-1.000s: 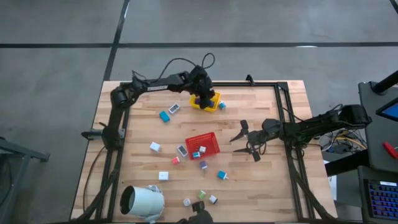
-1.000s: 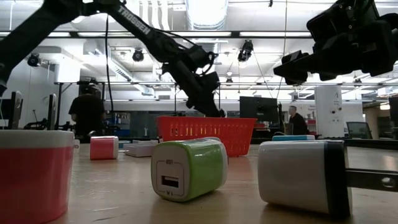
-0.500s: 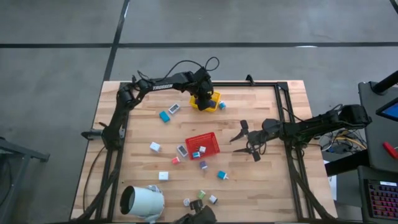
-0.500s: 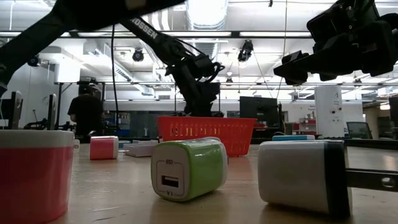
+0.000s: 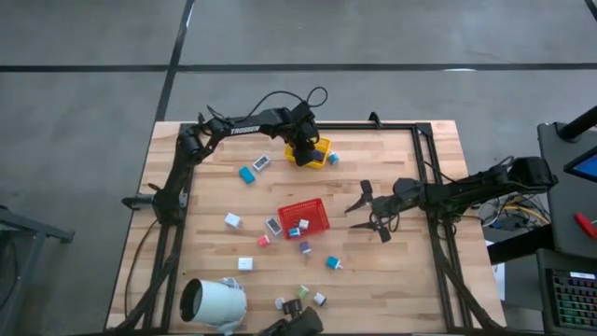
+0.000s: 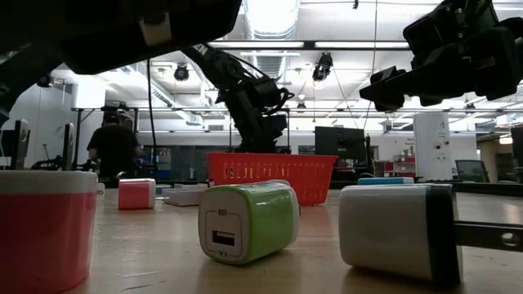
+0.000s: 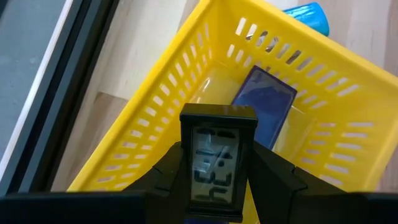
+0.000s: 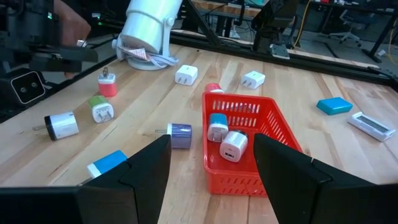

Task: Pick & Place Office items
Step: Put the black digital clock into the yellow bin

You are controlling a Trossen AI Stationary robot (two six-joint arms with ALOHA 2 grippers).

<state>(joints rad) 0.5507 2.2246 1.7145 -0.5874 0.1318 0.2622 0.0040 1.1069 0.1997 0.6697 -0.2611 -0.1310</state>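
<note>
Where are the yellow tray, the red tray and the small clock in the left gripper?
yellow tray (image 7: 155, 99): left wrist view, on its slotted side wall.
red tray (image 8: 239, 175): right wrist view, on its near wall.
small clock (image 7: 217, 162): left wrist view, on its display.

We're in a robotics lab here: a butcher-block worktable (image 5: 392, 271) sits on bare grey concrete floor (image 5: 84, 103), framed by black rails. Looking across it toward twelve o'clock, there's an open hall with exposed ceiling ducts (image 6: 147, 69), strip lights (image 6: 270, 15), monitors (image 6: 339, 140) on benches, and a person (image 6: 114, 147) standing at ten o'clock.
</note>
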